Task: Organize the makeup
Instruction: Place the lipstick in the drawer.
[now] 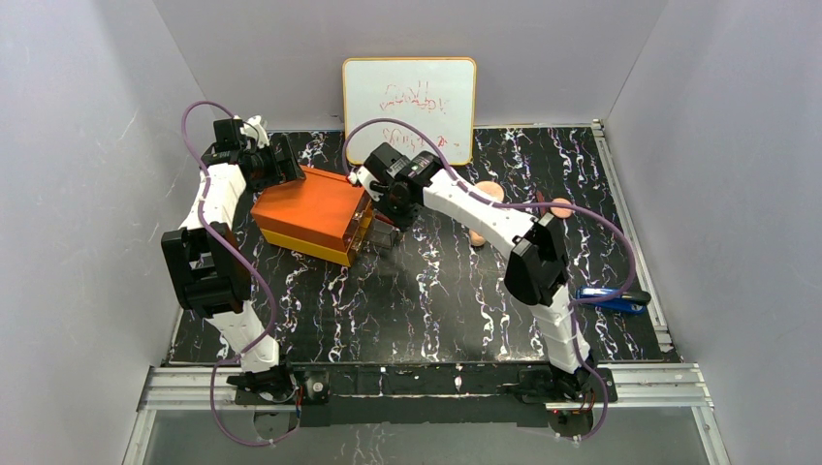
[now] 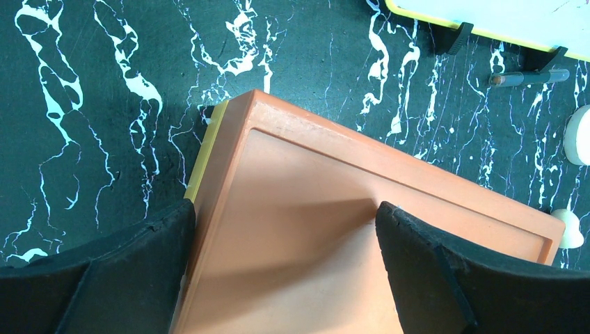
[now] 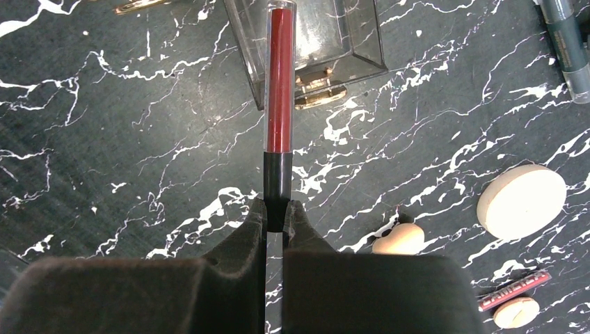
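L gripper (image 2: 285, 268): jaws spread wide over left end of the big orange plastic box (image 2: 348, 229), clasping nothing; whether they touch it we can't tell. R gripper (image 3: 276, 216): clenched on black cap of a slim red tube (image 3: 280, 83), tip reaching over the pulled-out clear drawer (image 3: 320, 35) at box front. We judge task early: tube not yet dropped, nothing else seen in that drawer. Loose on the black marbled table (image 1: 417, 310), right of drawer: tan egg-shaped sponge (image 3: 398, 239), flat round peach disc (image 3: 522, 202), grey pencil-like stick (image 3: 567, 42) (cut off by frame), small red-label bar (image 3: 513, 291). Blue stapler-like object (image 1: 611, 298) far right. Hidden: other drawers' contents; black compact not found; R arm covers some items from above.
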